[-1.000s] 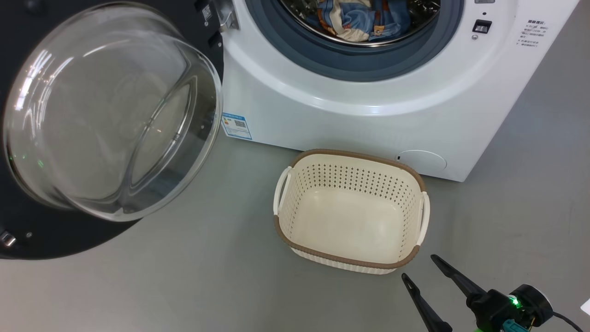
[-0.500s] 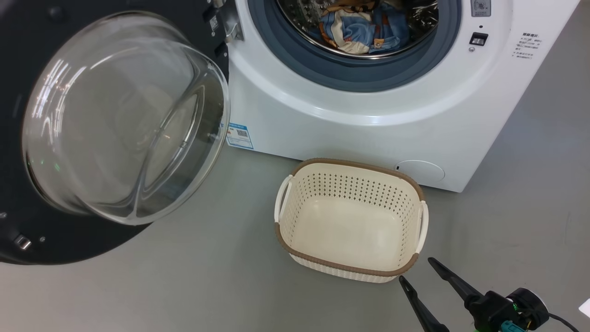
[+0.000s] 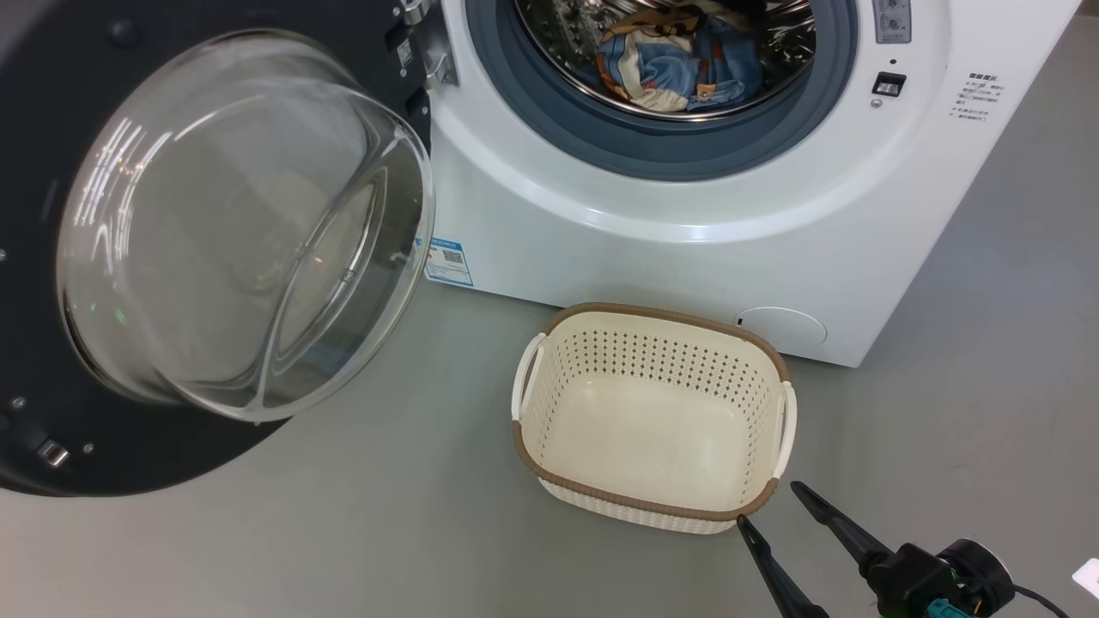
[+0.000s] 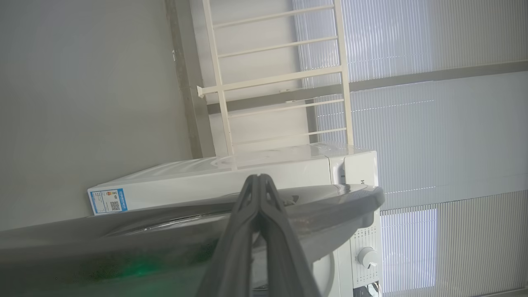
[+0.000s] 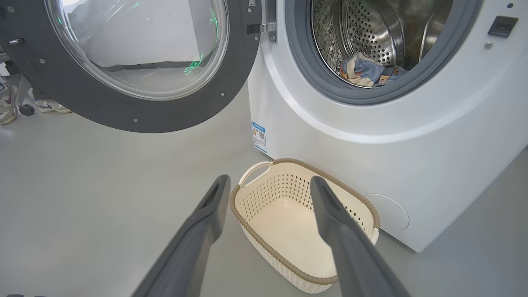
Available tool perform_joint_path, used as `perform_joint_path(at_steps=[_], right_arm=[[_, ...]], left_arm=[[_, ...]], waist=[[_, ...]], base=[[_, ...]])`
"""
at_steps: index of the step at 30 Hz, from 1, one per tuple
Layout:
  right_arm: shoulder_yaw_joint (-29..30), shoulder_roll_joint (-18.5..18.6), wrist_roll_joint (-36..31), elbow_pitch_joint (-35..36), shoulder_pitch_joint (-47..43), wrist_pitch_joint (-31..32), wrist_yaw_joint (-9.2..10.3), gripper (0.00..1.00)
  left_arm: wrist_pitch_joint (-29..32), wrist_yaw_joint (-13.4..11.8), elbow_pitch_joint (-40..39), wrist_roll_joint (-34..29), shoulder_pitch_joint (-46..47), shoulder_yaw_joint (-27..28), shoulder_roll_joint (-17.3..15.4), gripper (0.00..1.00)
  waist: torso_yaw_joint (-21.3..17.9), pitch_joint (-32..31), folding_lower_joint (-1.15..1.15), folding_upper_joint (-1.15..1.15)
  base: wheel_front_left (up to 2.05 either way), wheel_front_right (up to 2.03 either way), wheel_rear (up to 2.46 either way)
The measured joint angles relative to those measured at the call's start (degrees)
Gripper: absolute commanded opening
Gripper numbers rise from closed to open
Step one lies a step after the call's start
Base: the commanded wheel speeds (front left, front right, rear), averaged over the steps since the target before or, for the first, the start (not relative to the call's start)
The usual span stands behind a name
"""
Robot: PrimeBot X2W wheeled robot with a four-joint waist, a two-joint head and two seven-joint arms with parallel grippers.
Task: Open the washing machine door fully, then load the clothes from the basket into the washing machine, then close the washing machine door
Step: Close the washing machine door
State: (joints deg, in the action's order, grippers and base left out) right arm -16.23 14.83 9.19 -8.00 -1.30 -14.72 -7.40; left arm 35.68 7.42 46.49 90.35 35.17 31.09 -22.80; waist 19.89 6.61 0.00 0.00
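The head camera tipped, so everything slid down, and the door (image 3: 240,232) looks swung in a little: the clothes (image 3: 678,64) lie in the washer (image 3: 670,266), the basket (image 3: 652,313) is empty, the left end effector (image 4: 260,181) is closed by the door, the right end effector (image 3: 767,501) is open, so only shutting is left.

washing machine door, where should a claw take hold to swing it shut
Probably grip the black rim by the latch, farthest from the hinge, from the outer side: the door hangs wide open and its bulging glass bowl gives nothing to pinch.

Laundry area: washing machine (image 3: 652,257) on grey floor (image 3: 386,541).
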Motion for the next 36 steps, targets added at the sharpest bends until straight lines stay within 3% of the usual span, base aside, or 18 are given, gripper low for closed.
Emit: perform_joint_path(at_steps=[16,36], right_arm=[[0.15,0.04,0.01,0.11,0.0,0.0,0.0,1.0],[0.46,-0.71,-0.01,0.14,0.06,0.0,0.0,1.0]], left_arm=[[0.03,0.22,1.82,-0.6,-0.88,0.36,-1.26,0.0],[4.23,-0.09,0.7,-0.8,-1.25,-0.99,0.38,0.0]], waist=[[-0.91,0.58,0.0,0.0],[-1.41,1.4,0.0,0.0]], base=[[0.0,0.0,0.0],[0.0,0.0,0.0]])
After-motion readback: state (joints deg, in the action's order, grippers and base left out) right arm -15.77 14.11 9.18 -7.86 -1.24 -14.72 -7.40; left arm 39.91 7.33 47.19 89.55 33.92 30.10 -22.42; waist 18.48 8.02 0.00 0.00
